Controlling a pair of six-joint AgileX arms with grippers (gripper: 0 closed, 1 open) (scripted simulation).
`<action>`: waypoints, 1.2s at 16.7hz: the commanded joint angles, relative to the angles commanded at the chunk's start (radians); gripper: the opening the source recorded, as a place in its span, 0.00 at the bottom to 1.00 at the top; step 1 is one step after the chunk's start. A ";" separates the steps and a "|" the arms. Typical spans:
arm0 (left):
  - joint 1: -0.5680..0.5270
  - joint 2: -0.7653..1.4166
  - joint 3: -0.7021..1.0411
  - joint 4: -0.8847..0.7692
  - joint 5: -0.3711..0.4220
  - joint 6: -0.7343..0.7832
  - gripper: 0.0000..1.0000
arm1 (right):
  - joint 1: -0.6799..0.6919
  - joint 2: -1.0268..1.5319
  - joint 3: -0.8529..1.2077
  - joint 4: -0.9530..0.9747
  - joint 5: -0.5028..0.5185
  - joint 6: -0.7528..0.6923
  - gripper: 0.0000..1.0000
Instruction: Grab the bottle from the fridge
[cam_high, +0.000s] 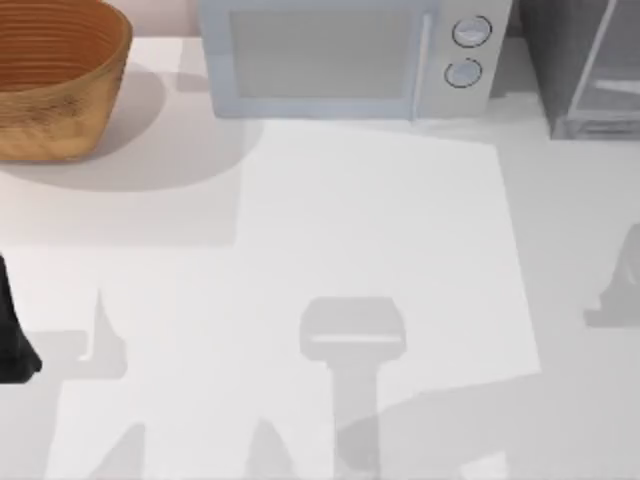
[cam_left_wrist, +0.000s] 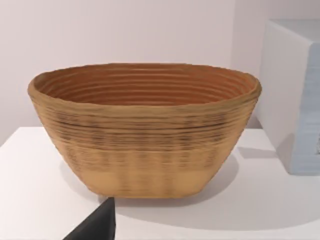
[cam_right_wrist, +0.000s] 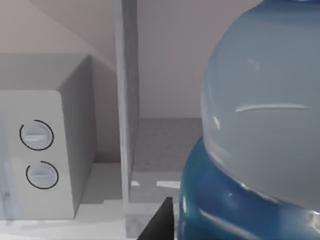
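**Close against my right wrist camera, the bottle sits at the fridge**

Right up against my right wrist camera looms the bottle: a pale, see-through rounded body above a band of deeper, glossy blue. Behind it I see the fridge, its pale grey door frame standing upright and a speckled grey floor inside, with the microwave and its two round knobs off to one side. From above, the fridge stands at the table's far right corner, beside the microwave.

I judge the bottle to be light, stiff plastic with a smooth, shiny skin, so likely slippery; the curved shoulder would let the fingers slide off. The straighter part of the body looks like the better place to take hold, squeezed firmly but not hard enough to buckle the wall.

One dark corner of my right gripper shows at the frame's edge, just beside the blue band. Whether the bottle lies between the fingers or only just ahead of them I cannot tell, nor how wide the gripper stands or whether it has anything in its hold. The bottle is very near that hand, at the fridge's opening as far as I can judge.

My left arm is parked at the table's left edge, its camera facing the woven basket that stands at the far left. A dark tip of the left gripper shows there; its opening I cannot tell either
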 joint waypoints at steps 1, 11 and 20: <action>0.000 0.000 0.000 0.000 0.000 0.000 1.00 | 0.012 -0.089 -0.035 -0.055 0.010 0.000 0.00; 0.000 0.000 0.000 0.000 0.000 0.000 1.00 | 0.069 -0.444 -0.172 -0.281 0.056 -0.005 0.00; 0.000 0.000 0.000 0.000 0.000 0.000 1.00 | 0.159 -0.238 -0.036 -0.174 0.133 0.004 0.00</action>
